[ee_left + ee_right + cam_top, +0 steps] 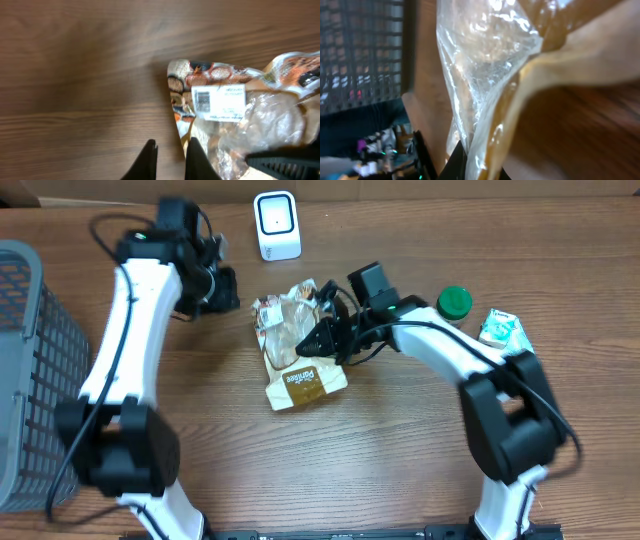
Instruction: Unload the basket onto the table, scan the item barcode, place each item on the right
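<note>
You have one snack bag (300, 375), its clear film clamped in your right pincer (322, 338). Your left pincer (170, 152) is pressed together and empty, and the bag's one barcode label (218, 102) lies just ahead of it. One white scanner (277, 225) stands beyond both pincers.

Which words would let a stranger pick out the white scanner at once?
Start on the wooden table, at the middle of its far edge. Beyond the crumpled snack bag stands a small white scanner with a dark-ringed window. It alone is plain white, boxy and round-cornered.
</note>
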Robot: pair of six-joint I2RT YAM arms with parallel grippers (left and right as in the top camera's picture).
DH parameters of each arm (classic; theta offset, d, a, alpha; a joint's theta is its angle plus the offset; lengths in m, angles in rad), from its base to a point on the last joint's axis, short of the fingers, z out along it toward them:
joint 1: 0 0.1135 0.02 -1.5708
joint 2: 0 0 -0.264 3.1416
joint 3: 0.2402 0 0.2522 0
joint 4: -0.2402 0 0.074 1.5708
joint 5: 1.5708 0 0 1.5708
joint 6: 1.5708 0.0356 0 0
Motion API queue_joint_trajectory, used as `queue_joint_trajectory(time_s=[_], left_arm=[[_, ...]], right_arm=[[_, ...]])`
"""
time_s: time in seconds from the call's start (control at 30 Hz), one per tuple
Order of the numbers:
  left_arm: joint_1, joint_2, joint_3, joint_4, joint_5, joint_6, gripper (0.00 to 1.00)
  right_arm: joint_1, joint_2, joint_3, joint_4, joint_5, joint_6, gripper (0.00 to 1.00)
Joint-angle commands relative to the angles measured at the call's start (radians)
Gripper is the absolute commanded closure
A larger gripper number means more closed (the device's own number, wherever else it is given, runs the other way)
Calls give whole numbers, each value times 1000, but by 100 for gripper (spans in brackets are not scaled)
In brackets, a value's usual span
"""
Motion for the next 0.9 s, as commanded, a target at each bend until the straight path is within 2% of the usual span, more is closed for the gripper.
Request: queue_joint_trajectory(time_s=[0.0,0.2,0.37,0.53,0.67,0.7,0.77,0.87], left_arm=[[14,-118,114,-50,-6,28,87],[71,-171,122,-74,-5,16,81],[143,-164,121,-106,6,-5,75],[200,-164,121,-119,5,0,45],[231,-164,121,-135,2,31,27],[235,-164,121,-137,2,38,21],[235,-164,121,-136,-5,41,0],[235,-164,121,-136,-6,40,0]], right_arm=[[-34,-193,-3,-56,-9,-178,96],[-129,-403,-3,-179,-70,-272,96],[-235,-488,-3,-222,-274,-342,96],[-325,-491,-3,-244,-510,-408,96],[-375,-491,-3,-270,-544,-414,96],[-385,-491,-3,-281,-543,-414,96],[-394,-491,-3,-294,-543,-417,96],[-395,-491,-3,-320,-518,-437,96]])
